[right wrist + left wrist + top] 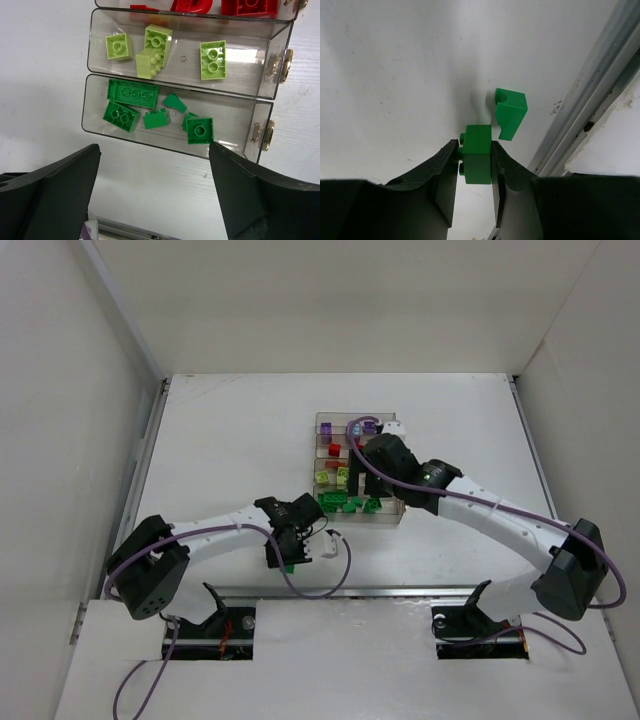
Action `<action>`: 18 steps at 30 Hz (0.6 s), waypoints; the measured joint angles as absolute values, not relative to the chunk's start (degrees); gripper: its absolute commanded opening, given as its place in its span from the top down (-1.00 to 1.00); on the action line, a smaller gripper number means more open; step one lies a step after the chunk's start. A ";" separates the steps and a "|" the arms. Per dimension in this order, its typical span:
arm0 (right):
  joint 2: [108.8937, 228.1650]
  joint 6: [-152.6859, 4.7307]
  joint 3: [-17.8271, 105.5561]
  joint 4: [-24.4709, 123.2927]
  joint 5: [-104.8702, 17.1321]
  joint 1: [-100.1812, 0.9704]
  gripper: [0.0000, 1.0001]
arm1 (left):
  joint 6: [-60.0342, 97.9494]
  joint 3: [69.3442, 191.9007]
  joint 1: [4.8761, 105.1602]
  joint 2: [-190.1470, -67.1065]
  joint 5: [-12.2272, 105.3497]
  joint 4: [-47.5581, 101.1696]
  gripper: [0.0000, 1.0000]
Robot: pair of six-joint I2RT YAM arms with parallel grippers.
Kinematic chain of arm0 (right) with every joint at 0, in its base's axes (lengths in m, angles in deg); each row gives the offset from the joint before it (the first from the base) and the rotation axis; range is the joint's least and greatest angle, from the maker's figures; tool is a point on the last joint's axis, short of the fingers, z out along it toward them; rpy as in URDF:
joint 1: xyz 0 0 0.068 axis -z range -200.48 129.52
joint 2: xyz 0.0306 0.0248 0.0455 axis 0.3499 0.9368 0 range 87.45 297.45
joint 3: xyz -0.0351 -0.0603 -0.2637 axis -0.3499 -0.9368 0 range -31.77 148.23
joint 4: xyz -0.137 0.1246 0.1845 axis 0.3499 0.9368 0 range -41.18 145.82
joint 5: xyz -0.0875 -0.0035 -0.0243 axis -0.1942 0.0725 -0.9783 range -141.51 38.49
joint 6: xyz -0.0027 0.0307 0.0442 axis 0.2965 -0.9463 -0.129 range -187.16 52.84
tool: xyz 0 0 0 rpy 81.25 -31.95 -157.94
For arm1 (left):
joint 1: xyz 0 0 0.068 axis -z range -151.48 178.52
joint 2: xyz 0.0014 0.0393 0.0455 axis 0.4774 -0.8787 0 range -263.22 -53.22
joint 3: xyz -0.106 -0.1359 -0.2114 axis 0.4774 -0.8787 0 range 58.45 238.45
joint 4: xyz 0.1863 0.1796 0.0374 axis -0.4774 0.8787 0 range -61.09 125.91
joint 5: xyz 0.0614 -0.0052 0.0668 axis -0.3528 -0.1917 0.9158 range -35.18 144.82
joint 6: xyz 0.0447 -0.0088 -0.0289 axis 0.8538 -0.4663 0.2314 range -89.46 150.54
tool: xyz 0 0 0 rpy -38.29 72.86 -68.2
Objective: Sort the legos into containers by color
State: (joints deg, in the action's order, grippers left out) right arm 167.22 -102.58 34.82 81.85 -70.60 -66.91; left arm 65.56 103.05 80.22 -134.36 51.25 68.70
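My left gripper (474, 150) pinched a small dark green studded plastic brick (477, 161), apparently resting on the white desk (395, 75), for transfer; my right gripper (154, 150) hung spread wide above the clear divided plastic tray (89, 125).

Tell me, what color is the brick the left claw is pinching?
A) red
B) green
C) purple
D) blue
B: the left gripper has its fingers against both sides of a green brick on the white table, with a second green brick just beyond.
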 measured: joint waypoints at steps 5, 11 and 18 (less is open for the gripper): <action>166.73 -102.58 34.82 81.87 -70.60 -66.91 -0.89 | 65.21 103.40 80.24 -134.34 53.13 68.83 1.00; 164.24 -102.87 34.36 81.96 -71.50 -66.91 -0.89 | 64.12 110.92 79.06 -131.81 57.85 66.73 1.00; 159.81 -103.72 33.57 82.79 -73.79 -66.48 -0.89 | 63.46 122.66 76.90 -128.40 55.77 54.51 1.00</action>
